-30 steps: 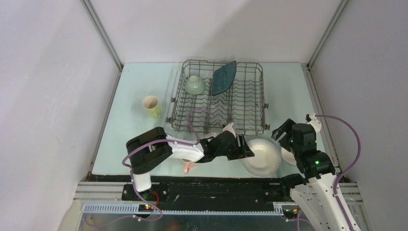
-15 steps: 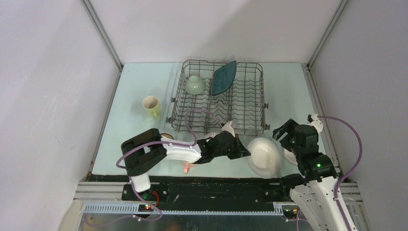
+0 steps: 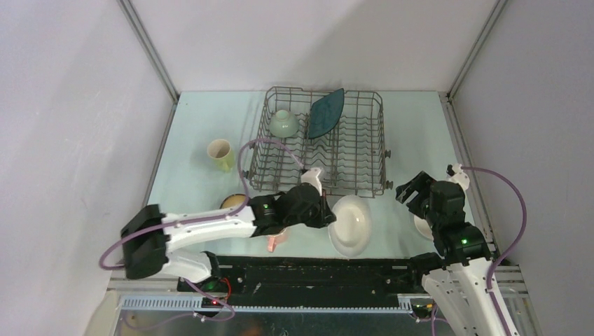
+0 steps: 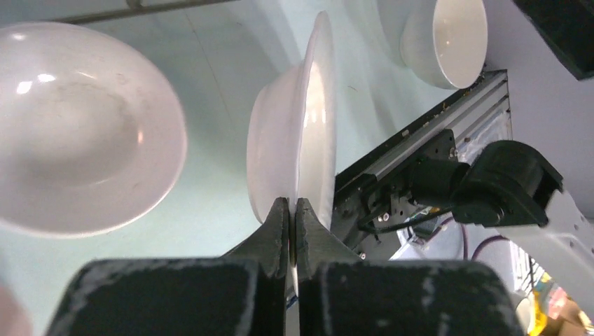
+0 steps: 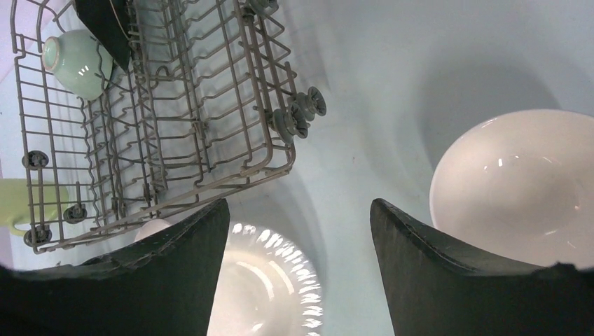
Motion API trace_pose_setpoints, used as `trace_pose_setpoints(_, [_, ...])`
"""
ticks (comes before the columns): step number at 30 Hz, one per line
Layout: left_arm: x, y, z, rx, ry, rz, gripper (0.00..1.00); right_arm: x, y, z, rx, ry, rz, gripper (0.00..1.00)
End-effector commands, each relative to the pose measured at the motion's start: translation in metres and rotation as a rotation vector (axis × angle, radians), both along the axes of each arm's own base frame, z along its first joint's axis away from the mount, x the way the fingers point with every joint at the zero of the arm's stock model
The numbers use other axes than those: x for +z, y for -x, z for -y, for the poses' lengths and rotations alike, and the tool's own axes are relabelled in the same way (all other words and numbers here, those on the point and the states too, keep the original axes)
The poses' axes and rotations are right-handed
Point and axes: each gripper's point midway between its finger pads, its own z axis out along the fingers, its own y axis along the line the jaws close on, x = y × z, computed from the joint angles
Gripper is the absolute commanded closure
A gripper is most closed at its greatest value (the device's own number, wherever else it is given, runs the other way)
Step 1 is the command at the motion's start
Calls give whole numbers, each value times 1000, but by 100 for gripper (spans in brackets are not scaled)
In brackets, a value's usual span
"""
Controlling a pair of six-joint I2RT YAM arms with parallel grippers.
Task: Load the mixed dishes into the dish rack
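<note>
**A:** Left claw?
**B:** Dark fingers pressed together on the thin rim of the white round plate. Plate is glossy, deep-welled, held on edge.

**A:** Close to it?
**B:** A smooth white bowl just to one side. Pink mug is under the wrist, and the brown bowl is farther back along that arm, on the pale worktop.

**A:** Right claw?
**B:** Spread wide, nothing between the fingers. Second white bowl, round and shiny, sits just to its right.

**A:** Beyond the claws?
**B:** The dish rack: grey wire with rows of upright tines. Pale green bowl is at its far left. Dark teal angular plate stands on edge beside the bowl. Pale yellow-green mug is outside the rack, well away from the left claw.
</note>
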Motion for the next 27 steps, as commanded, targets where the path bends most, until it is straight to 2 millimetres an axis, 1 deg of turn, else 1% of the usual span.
trace_pose_setpoints(1, [92, -16, -24, 18, 27, 211, 100, 17, -7, 0, 7, 6, 71, 24])
trace_pose_setpoints(2, [90, -13, -36, 9, -33, 210, 100, 18, -8, 2, -1, 6, 72, 24])
trace_pose_setpoints(3, [110, -16, -37, -6, -35, 246, 100, 19, -8, 3, -8, 6, 76, 24])
trace_pose_setpoints(4, [106, -14, -49, -20, -92, 235, 100, 19, -8, 4, -16, 6, 78, 24])
trace_pose_setpoints(5, [124, -13, -49, -47, -86, 258, 100, 21, -9, 4, -20, 4, 83, 24])
trace_pose_setpoints(6, [123, -13, -59, -61, -128, 253, 100, 21, -9, 5, -26, 6, 84, 24])
trace_pose_setpoints(7, [139, -16, -63, -58, -104, 265, 100, 22, -10, 5, -29, 4, 87, 24])
trace_pose_setpoints(8, [142, -16, -69, -66, -120, 270, 100, 23, -10, 5, -29, 2, 89, 24])
trace_pose_setpoints(9, [154, -22, -77, -49, -105, 284, 100, 24, -11, 4, -28, 0, 95, 24])
trace_pose_setpoints(10, [159, -25, -81, -44, -107, 302, 100, 25, -12, 4, -28, -1, 97, 24])
trace_pose_setpoints(11, [169, -35, -91, -7, -107, 316, 100, 25, -13, 4, -30, -3, 98, 24])
trace_pose_setpoints(12, [173, -41, -96, 7, -118, 330, 100, 25, -13, 4, -30, -3, 99, 24])
trace_pose_setpoints(13, [180, -51, -103, 39, -124, 342, 100, 25, -14, 4, -31, -5, 97, 24])
trace_pose_setpoints(14, [182, -57, -106, 47, -138, 357, 100, 25, -15, 4, -35, -5, 96, 24])
trace_pose_setpoints(15, [187, -67, -111, 78, -148, 369, 100, 24, -15, 4, -38, -7, 91, 24])
trace_pose_setpoints(16, [189, -74, -113, 90, -161, 384, 100, 23, -16, 4, -39, -6, 85, 24])
trace_pose_setpoints(17, [192, -87, -117, 128, -177, 394, 100, 22, -16, 4, -45, -8, 81, 24])
trace_pose_setpoints(18, [193, -93, -118, 142, -186, 403, 100, 21, -16, 5, -49, -8, 76, 24])
trace_pose_setpoints(19, [194, -106, -119, 171, -193, 407, 100, 20, -17, 5, -52, -11, 72, 24])
trace_pose_setpoints(20, [195, -111, -120, 178, -194, 410, 100, 19, -17, 5, -53, -11, 69, 24])
trace_pose_setpoints(21, [196, -123, -120, 202, -192, 411, 100, 20, -17, 4, -55, -15, 70, 24])
trace_pose_setpoints(22, [197, -129, -121, 218, -196, 415, 100, 19, -18, 4, -56, -17, 69, 24])
trace_pose_setpoints(23, [199, -141, -123, 245, -204, 419, 100, 20, -19, 4, -55, -20, 72, 24])
trace_pose_setpoints(25, [200, -160, -128, 295, -235, 432, 100, 21, -21, 3, -55, -22, 78, 24])
trace_pose_setpoints(26, [198, -167, -130, 309, -248, 429, 100, 21, -22, 3, -55, -22, 78, 24])
trace_pose_setpoints(27, [196, -179, -131, 328, -260, 420, 100, 22, -23, 3, -55, -23, 81, 24])
